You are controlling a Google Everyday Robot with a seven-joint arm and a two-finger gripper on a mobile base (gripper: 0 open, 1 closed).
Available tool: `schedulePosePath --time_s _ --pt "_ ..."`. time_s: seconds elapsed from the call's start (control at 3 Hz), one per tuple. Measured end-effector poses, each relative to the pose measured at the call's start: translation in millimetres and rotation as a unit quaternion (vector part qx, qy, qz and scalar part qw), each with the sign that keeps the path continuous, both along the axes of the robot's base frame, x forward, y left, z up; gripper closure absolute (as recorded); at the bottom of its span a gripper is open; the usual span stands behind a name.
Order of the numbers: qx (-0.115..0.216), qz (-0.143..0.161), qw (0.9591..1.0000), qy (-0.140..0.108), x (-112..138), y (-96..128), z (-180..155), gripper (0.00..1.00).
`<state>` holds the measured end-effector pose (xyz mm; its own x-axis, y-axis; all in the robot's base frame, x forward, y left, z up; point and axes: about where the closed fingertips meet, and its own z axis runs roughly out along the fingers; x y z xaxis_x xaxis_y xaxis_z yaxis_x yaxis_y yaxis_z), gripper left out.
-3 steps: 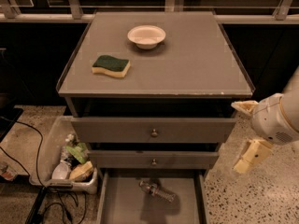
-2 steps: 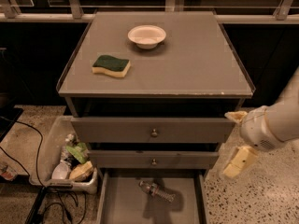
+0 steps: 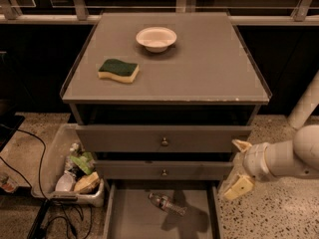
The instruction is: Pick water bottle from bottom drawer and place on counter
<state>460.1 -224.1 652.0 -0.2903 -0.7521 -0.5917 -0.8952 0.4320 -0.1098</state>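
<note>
The water bottle (image 3: 166, 203) lies on its side on the bare grey floor of the pulled-out bottom drawer (image 3: 134, 218), near its back. My gripper (image 3: 238, 167) hangs at the right of the cabinet, level with the lower drawer front and above the drawer's right wall. Its two pale fingers (image 3: 238, 188) stand spread apart with nothing between them. The gripper is to the right of the bottle and above it, not touching it. The counter (image 3: 199, 68) is the broad grey cabinet top above.
A white bowl (image 3: 156, 38) and a green-and-yellow sponge (image 3: 118, 70) sit on the counter. Two closed drawer fronts with round knobs (image 3: 164, 142) are above the open drawer. A bin of clutter (image 3: 75, 176) stands on the floor at the left, with cables beside it.
My arm and gripper have moved down and a little left, closer to the cabinet's right side and the open drawer. The bottle has not moved.
</note>
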Motion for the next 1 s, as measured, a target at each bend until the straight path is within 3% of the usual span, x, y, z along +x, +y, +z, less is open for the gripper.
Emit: schedulePosePath --time_s 0.33,0.67,1.0 --pt "0.011 0.000 0.9998 -0.015 2.6 2.1 -56.5 0.00" --pt "0.010 -0.002 0.9999 -0.010 3.3 3.9 -62.8 0.00" --pt "0.005 -0.028 0.9995 0.013 15.5 -3.3 -103.2 0.00"
